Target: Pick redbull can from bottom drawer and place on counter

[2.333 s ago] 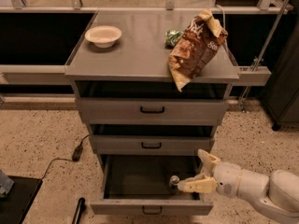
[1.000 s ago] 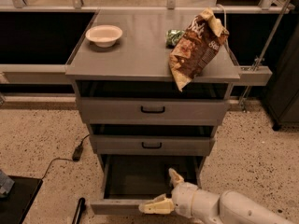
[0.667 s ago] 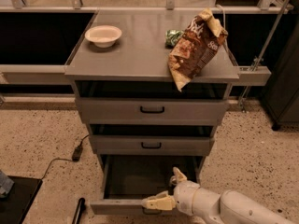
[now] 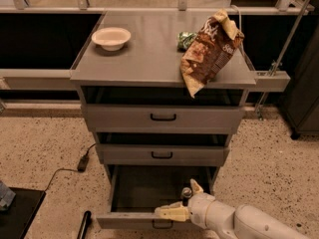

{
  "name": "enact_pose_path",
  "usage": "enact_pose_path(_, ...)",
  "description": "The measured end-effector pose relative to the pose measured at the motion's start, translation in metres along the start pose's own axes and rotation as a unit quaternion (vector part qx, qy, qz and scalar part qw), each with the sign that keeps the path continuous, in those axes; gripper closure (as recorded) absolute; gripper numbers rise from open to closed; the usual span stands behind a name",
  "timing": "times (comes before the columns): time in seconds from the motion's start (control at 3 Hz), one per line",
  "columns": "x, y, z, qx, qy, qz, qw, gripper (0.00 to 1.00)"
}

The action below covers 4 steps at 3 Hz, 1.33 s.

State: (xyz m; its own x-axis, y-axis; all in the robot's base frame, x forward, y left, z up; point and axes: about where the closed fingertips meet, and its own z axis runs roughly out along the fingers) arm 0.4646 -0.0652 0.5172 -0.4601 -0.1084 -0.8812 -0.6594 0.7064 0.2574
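- The bottom drawer (image 4: 130, 219) stands pulled out toward the near side, its deep tray open from above, so an arm can get down into it. The two shallower drawers above it are pushed in, which keeps them out of the way.
- The redbull can (image 4: 186, 192) stands upright inside that drawer, near its right front corner, with its shiny round top facing up.
- The end effector (image 4: 175, 197) is low at the drawer's near right. Its pale fingers are spread wide, one lying along the drawer front and the other rising just right of the can.
- The can sits between the fingers, but I judge it is not yet clamped. The spread looks like a setup for closing on its sides.
- The white arm (image 4: 249, 224) enters from the near right, probably to come in under the overhanging drawers.
- The table (image 4: 149, 56) already carries a bowl (image 4: 111, 37) at the far left, and a chip bag (image 4: 209, 51) and a green packet (image 4: 186, 39) at the right. The bare middle seems the sensible spot for setting the can down.
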Motion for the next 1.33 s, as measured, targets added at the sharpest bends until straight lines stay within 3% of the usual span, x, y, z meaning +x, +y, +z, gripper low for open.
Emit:
enact_pose_path(0.33,0.021,-0.058,0.000,0.094,-0.006,0.028,0.9951,0.00)
enact_pose_path(0.67,0.025,-0.067,0.005,0.150,-0.022,0.039,0.9877,0.00)
enact_pose_path(1.0,0.027,-0.084,0.002,0.186,-0.014,0.041,0.9816,0.00)
enact_pose_path(1.33,0.039,-0.080,0.014,0.176,0.000,0.044,0.9834,0.00)
